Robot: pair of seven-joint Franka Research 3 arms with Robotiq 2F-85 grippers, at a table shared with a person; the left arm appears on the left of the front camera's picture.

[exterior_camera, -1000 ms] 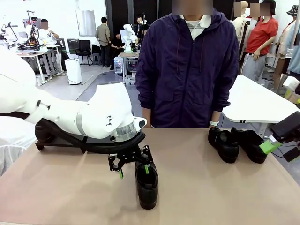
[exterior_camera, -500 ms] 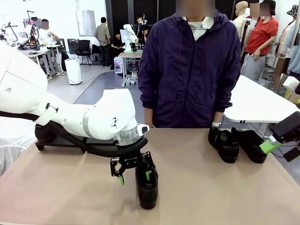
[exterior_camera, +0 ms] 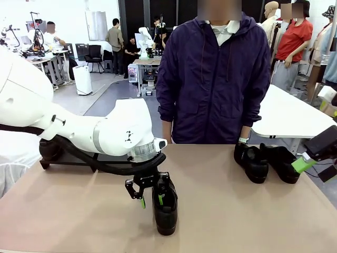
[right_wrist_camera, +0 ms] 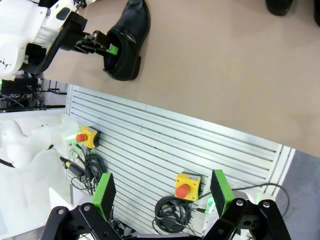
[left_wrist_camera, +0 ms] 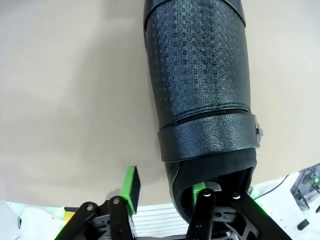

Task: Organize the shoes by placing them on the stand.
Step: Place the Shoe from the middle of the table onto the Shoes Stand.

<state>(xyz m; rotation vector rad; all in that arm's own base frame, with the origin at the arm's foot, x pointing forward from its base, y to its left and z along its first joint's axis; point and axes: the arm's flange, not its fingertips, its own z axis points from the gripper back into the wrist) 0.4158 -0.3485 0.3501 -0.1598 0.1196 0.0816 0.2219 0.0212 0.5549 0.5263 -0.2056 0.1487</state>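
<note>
A glossy black shoe (exterior_camera: 166,212) stands on the tan table near the front, heel toward me. My left gripper (exterior_camera: 151,200) straddles the side wall of its heel opening. One green pad (left_wrist_camera: 198,190) is inside the shoe and the other pad (left_wrist_camera: 131,186) is outside, with a gap still showing to the leather (left_wrist_camera: 200,85). Two more shoes (exterior_camera: 251,163) (exterior_camera: 281,162) sit at the far right. My right gripper (exterior_camera: 305,162) hovers beside them, and its fingers (right_wrist_camera: 162,192) are spread wide with nothing between them. The black stand (exterior_camera: 63,158) lies far left behind my left arm.
A person in a purple jacket (exterior_camera: 213,79) stands at the far edge, hands down by the table. The right wrist view looks past the near table edge at a slatted panel with yellow stop buttons (right_wrist_camera: 187,186) and cables.
My left gripper has sunk a little over the shoe's heel and its fingers have drawn closer together. The right arm and the other shoes have not moved.
</note>
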